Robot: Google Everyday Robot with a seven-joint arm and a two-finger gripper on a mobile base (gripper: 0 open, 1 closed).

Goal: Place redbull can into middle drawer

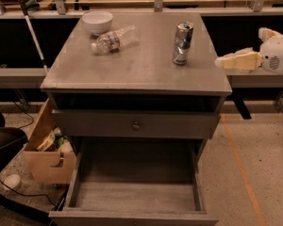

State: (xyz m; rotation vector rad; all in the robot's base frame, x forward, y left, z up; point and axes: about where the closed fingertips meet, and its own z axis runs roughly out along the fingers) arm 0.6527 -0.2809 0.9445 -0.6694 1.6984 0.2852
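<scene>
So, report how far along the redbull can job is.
Done: the middle drawer is pulled open. In hand: nothing yet; the end effector hangs beside the right edge of the cabinet top, apart from the redbull can. Left: grasp the can, which stands upright on that top, lower it and set it in the drawer.

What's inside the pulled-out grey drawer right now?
Only bare plank floor shows in the wide grey wooden drawer; its rear is shadowed under the knobbed front. The slim silver-blue can stands on the cabinet top; the cream gripper hovers right of it.
</scene>
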